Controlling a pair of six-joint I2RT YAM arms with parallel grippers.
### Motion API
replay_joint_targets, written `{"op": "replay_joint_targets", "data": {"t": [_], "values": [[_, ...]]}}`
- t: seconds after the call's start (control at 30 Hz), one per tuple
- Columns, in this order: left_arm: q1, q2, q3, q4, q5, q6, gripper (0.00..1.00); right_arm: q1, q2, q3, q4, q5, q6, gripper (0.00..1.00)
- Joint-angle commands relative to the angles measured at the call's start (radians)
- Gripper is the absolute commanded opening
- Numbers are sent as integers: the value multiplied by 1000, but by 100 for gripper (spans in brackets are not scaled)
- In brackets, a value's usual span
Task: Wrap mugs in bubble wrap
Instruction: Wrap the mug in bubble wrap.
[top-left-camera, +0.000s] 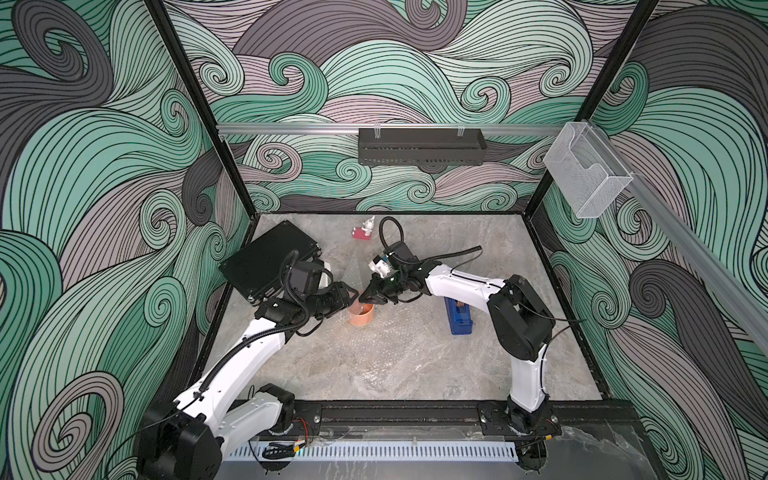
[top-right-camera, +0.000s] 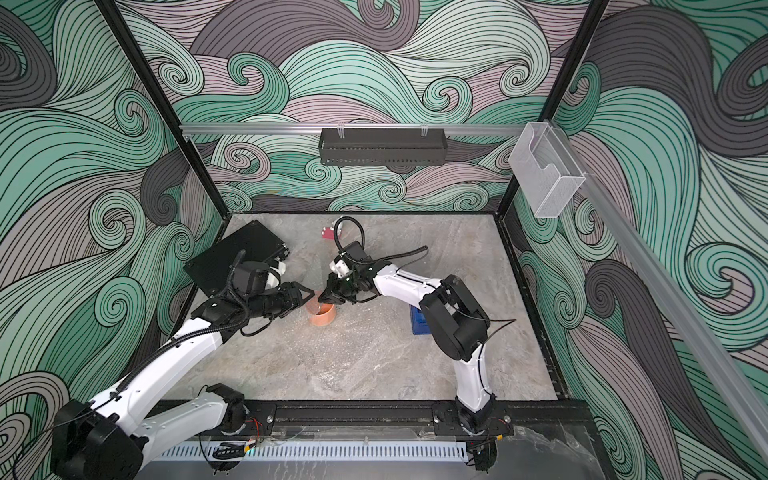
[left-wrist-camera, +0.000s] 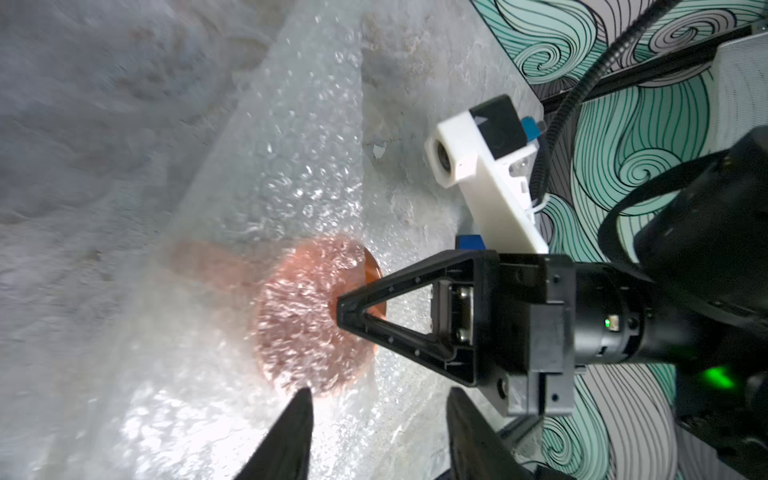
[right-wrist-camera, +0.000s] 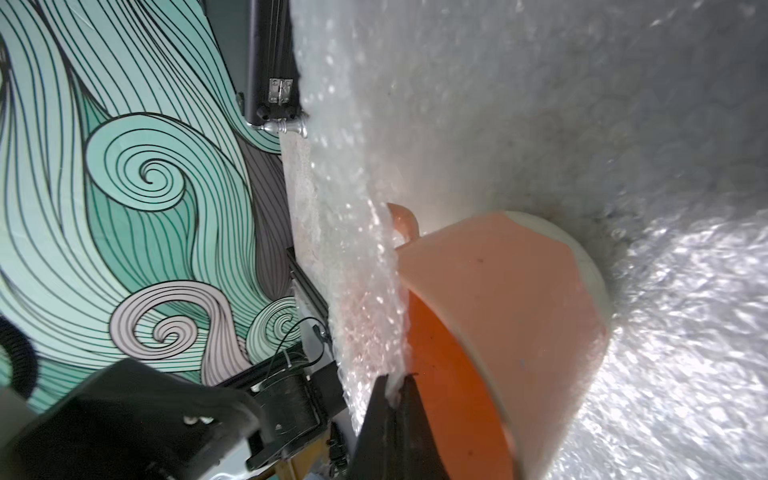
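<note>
The salmon-orange mug (top-left-camera: 362, 316) (top-right-camera: 323, 317) stands upright on the bubble wrap (top-left-camera: 374, 353), which is spread over the table. One edge of the sheet is lifted against the mug's side. In the right wrist view my right gripper (right-wrist-camera: 395, 380) is shut on that lifted bubble wrap (right-wrist-camera: 353, 249) just beside the mug (right-wrist-camera: 498, 291), whose handle (right-wrist-camera: 405, 220) peeks past the sheet. In the left wrist view my left gripper (left-wrist-camera: 380, 395) is open with nothing between its fingers, and the mug (left-wrist-camera: 316, 316) shows through the raised sheet (left-wrist-camera: 291, 166). In both top views the two grippers (top-left-camera: 351, 293) (top-left-camera: 365, 297) nearly meet above the mug.
A blue tape dispenser (top-left-camera: 457, 318) (top-right-camera: 419, 322) lies under the right forearm. A black case (top-left-camera: 266, 262) sits at the back left, close behind the left wrist. A small red-and-white figurine (top-left-camera: 365, 230) stands near the back wall.
</note>
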Motion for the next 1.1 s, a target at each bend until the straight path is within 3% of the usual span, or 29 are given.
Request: {"op": "replay_joint_targets", "data": {"t": [0.0, 0.1, 0.23, 0.53, 1.07], "values": [[-7, -29, 55, -131, -178, 62, 63, 0, -56, 36, -136, 77, -102, 0], [-6, -11, 90, -189, -281, 115, 70, 0, -56, 45, -165, 87, -123, 0], [-6, 76, 134, -206, -333, 162, 73, 0, -48, 57, -178, 90, -133, 0], [-8, 304, 221, -220, -205, 198, 74, 6, -18, 94, -218, 109, -162, 0], [-9, 463, 179, -163, -167, 213, 74, 28, -33, 142, -283, 166, -212, 3]]}}
